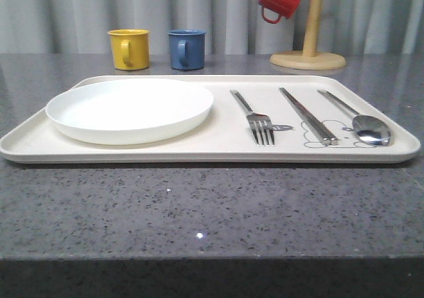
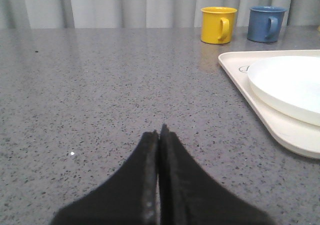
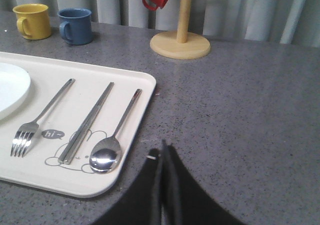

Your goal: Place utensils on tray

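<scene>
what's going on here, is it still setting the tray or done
Nothing is being handled right now. The fork, chopsticks and spoon all lie side by side on the cream tray, to the right of the white plate. The left gripper and right gripper are both shut, holding nothing, low over bare countertop on either side of the tray. The setting looks finished.

— Where can I get through?
— I see bare worktop [image 1: 199,212] in front of the tray [image 1: 218,151] and to both sides of it.
— Anything in the way?
— The plate [image 1: 129,109] fills the tray's left half; yellow mug [image 1: 128,48], blue mug [image 1: 186,48] and the mug stand [image 1: 309,53] line the back.
</scene>
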`<action>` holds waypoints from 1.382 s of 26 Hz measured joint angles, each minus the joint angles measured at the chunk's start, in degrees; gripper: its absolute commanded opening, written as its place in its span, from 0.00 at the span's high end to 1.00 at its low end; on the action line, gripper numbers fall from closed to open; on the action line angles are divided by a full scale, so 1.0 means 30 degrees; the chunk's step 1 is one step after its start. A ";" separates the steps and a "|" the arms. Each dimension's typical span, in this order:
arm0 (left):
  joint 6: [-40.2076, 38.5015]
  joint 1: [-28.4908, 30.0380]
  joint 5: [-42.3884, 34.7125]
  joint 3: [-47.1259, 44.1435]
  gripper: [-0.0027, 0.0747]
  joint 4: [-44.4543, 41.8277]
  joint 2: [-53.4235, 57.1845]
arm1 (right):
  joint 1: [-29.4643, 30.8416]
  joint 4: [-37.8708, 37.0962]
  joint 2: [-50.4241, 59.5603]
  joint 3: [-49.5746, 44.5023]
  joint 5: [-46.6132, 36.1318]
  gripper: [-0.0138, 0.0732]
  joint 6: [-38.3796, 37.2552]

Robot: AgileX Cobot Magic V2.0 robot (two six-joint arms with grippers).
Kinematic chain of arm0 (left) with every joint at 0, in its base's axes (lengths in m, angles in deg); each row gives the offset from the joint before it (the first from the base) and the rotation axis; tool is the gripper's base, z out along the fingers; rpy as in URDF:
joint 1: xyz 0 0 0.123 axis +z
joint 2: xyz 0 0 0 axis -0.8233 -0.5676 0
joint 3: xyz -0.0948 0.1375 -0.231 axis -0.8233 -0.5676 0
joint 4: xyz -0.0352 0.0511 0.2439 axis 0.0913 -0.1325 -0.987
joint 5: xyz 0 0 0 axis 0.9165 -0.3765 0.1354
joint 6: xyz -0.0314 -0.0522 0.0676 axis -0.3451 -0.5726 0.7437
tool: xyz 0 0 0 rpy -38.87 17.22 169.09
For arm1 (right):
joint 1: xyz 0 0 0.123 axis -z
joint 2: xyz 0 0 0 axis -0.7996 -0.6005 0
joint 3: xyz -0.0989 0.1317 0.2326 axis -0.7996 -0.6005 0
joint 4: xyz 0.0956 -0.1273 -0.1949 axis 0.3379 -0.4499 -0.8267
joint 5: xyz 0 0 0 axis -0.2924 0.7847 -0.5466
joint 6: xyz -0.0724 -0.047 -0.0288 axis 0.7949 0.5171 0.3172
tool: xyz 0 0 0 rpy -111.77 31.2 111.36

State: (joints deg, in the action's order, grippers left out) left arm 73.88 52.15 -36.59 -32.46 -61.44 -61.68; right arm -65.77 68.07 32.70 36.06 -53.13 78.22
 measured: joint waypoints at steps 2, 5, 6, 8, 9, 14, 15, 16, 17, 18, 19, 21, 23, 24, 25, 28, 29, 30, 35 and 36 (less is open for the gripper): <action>0.0000 0.0000 0.0000 0.0000 0.99 0.0000 0.0000 | 0.0000 0.0000 0.0000 -0.0140 -0.0127 0.92 0.0032; 0.0000 0.0000 0.0000 0.0000 0.99 0.0000 0.0000 | 0.0437 0.0415 0.0000 -0.1026 -0.1148 0.92 0.0781; 0.0000 0.0000 0.0000 0.0000 0.99 0.0000 0.0000 | 0.0675 0.0841 0.0000 -0.1621 -0.1868 0.92 0.1260; 0.0000 0.0000 0.0000 0.0000 0.99 0.0000 0.0000 | 0.1284 0.1569 0.0314 -0.3060 -0.3411 0.92 0.2085; 0.0000 0.0000 0.0000 0.0000 0.99 0.0000 0.0000 | 0.1655 0.1949 0.0682 -0.3937 -0.4202 0.92 0.2359; 0.0000 0.0000 0.0000 0.0000 0.99 0.0000 0.0000 | 0.3310 0.2951 0.3353 -0.7183 -0.5338 0.92 0.2954; 0.0000 0.0000 0.0000 0.0000 0.99 0.0000 0.0000 | 0.3514 0.3104 0.3750 -0.7617 -0.5294 0.92 0.2999; 0.0000 0.0000 0.0000 0.0000 0.99 0.0000 0.0000 | 0.3582 0.3164 0.4209 -0.7834 -0.5061 0.92 0.2999; 0.0000 0.0000 0.0000 0.0000 0.99 0.0000 0.0000 | 0.3630 0.3253 0.4603 -0.7910 -0.4841 0.92 0.3052; 0.0000 0.0000 0.0000 0.0000 0.99 0.0000 0.0000 | 0.3662 0.3294 0.4765 -0.7902 -0.4748 0.92 0.3047; 0.0000 0.0000 0.0000 0.0000 0.99 0.0000 0.0000 | 0.3662 0.3295 0.4867 -0.7918 -0.4664 0.92 0.3061; 0.0000 0.0000 -0.0037 0.0000 0.99 0.0000 0.0000 | 0.3662 0.3295 0.4911 -0.7918 -0.4628 0.92 0.3090; 0.0000 0.0000 -0.0037 0.0000 0.99 0.0000 0.0000 | 0.3662 0.3295 0.4911 -0.7918 -0.4622 0.92 0.3090; 0.0000 0.0000 -0.0037 0.0000 0.99 0.0000 0.0000 | 0.3662 0.3295 0.4911 -0.7918 -0.4592 0.92 0.3090; 0.0000 0.0000 -0.0037 0.0000 0.99 0.0000 0.0000 | 0.3662 0.3295 0.4911 -0.7918 -0.4592 0.92 0.3104; 0.0000 0.0000 -0.0037 0.0000 0.99 0.0000 0.0000 | 0.3662 0.3295 0.4911 -0.7918 -0.4592 0.92 0.3232; 0.0000 0.0000 -0.0037 0.0000 0.99 0.0000 0.0000 | 0.3662 0.3295 0.4911 -0.7918 -0.4592 0.92 0.3232; 0.0000 0.0000 -0.0037 0.0000 0.99 0.0000 0.0000 | 0.3662 0.3295 0.4911 -0.7918 -0.4592 0.92 0.3232; 0.0000 0.0000 -0.0037 0.0000 0.99 0.0000 0.0000 | 0.3662 0.3295 0.4911 -0.7918 -0.4592 0.92 0.3232; 0.0000 0.0000 -0.0037 0.0000 0.99 0.0000 0.0000 | 0.3662 0.3295 0.4911 -0.7918 -0.4582 0.92 0.3232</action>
State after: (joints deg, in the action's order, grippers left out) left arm 73.88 52.15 -36.70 -32.46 -61.44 -61.68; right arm -54.79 77.95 47.43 12.30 -66.87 87.91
